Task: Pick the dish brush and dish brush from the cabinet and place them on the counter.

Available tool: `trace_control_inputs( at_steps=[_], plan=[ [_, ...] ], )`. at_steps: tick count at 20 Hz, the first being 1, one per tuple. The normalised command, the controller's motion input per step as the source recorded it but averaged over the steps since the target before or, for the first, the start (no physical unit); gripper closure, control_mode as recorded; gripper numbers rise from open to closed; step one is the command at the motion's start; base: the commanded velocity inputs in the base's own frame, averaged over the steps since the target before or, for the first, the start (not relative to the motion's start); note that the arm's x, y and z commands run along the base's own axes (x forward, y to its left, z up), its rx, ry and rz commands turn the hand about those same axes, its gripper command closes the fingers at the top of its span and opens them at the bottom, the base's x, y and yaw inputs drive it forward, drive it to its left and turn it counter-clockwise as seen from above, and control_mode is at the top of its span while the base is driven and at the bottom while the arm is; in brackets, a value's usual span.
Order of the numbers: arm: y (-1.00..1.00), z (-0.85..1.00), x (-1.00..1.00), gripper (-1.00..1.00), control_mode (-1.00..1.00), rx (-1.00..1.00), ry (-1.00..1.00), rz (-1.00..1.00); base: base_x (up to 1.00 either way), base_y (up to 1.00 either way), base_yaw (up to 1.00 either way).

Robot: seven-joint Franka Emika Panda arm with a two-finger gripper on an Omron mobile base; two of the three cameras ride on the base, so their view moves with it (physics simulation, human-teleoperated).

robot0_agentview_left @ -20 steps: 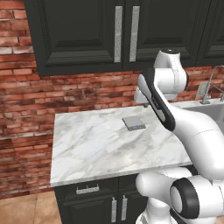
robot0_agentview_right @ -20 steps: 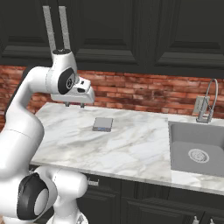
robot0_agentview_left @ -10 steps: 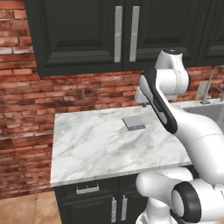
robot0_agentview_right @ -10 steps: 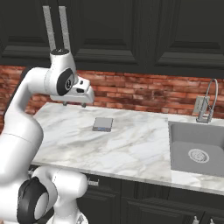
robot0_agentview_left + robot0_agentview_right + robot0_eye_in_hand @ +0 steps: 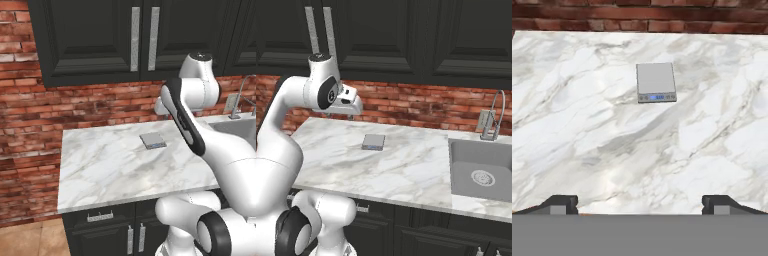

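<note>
The gripper is hovering over the near part of the white marble worktop with its jaws standing wide apart and holding nothing, the flat grey pad is lying farther back, and the black cabinet is hanging closed above the brick wall, hiding any brush.
</note>
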Motion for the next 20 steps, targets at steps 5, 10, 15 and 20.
trace_control_inputs(
  at_steps=[5,10,15,20],
  plan=[
    [0.11,0.17,-0.05,-1.00,-1.00,0.00,-0.08,-0.02,0.00,0.00,0.00],
    [0.08,0.19,-0.06,-1.00,-1.00,0.00,-0.10,-0.03,0.00,0.00,0.00],
    [0.10,0.28,0.00,-1.00,-1.00,-0.01,-0.07,0.00,0.00,0.00,0.00],
    [0.10,0.25,0.05,-1.00,-1.00,0.00,-0.05,0.00,0.00,0.00,0.00]
  ],
)
